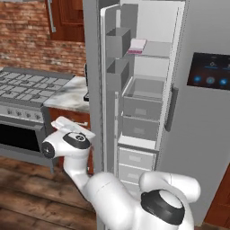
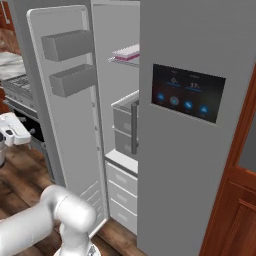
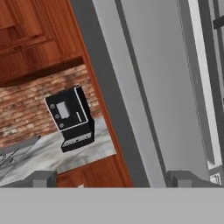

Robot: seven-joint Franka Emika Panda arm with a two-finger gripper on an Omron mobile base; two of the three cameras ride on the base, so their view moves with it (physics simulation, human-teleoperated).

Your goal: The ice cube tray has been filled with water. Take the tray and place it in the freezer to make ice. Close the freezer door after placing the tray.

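STEP: door closing, judged | TRAY: ice cube tray lies on upper freezer shelf | DOOR: freezer door stands wide open | TOOL: tool fingers apart, empty, at the door's outer edge | NEXT: press the door's outer face, swing it shut.

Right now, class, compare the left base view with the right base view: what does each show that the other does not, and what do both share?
Left base view shows more of the stove, the marble counter beside it, and brick wall above. Right base view shows more of a wooden door right of the refrigerator. Both share the open freezer door with its bins, the pink ice cube tray lying on an upper freezer shelf, the drawers and the dark touch panel.
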